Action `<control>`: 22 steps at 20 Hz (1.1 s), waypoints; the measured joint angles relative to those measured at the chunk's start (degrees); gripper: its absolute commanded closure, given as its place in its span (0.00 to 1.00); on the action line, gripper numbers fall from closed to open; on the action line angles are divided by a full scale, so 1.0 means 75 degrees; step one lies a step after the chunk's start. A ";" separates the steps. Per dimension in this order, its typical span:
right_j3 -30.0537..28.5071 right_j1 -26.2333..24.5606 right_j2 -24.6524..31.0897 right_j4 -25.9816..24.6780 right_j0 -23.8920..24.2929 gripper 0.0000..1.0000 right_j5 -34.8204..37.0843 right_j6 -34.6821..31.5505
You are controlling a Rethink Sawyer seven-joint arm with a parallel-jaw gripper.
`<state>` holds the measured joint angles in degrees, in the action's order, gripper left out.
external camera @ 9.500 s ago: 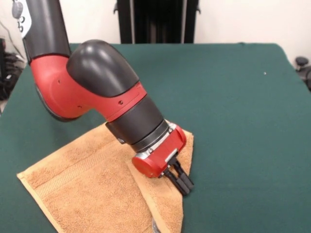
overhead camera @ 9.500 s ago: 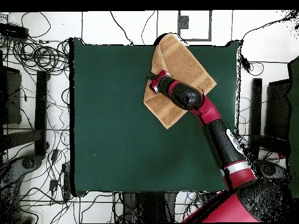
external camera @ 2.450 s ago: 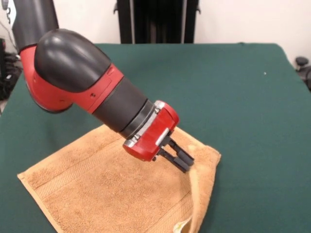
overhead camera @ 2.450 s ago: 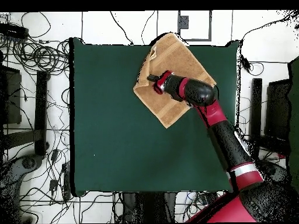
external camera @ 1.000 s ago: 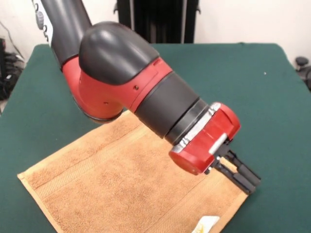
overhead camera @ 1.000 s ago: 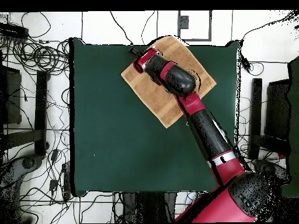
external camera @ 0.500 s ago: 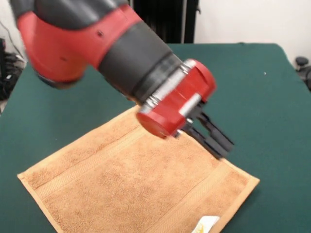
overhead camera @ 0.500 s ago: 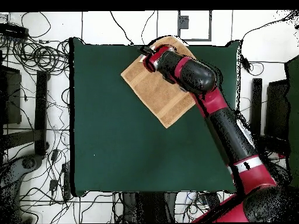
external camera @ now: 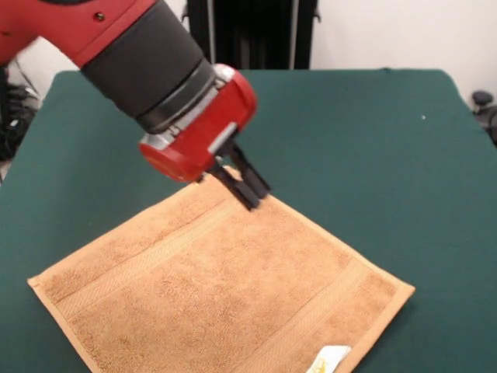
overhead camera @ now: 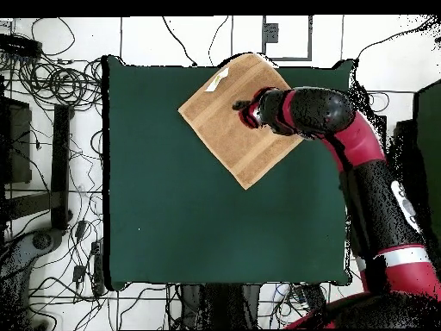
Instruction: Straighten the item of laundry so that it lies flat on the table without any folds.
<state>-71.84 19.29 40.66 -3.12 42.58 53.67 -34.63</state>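
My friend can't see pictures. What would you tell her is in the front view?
A golden-tan towel lies spread flat on a dark green table, with a small white-yellow tag at its near edge. A red and black robot arm's gripper hangs over the towel's far corner, holding nothing.

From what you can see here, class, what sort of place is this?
Probably a robotics lab: a red and black robot arm works over a green-covered table holding one tan towel, with tangled cables on the floor around it.
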 measured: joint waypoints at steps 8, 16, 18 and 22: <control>0.0822 0.0185 -0.1113 -0.0808 -0.0435 1.00 0.1439 0.0000; 0.1312 0.0120 -0.1812 -0.1225 -0.0506 1.00 0.1490 0.0000; 0.1369 0.0112 -0.1916 -0.1225 -0.0523 1.00 0.1490 0.0000; 0.1424 0.0109 -0.2065 -0.1223 -0.0562 1.00 0.1490 0.0000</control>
<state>-61.16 20.11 25.17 -12.29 38.36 64.85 -34.63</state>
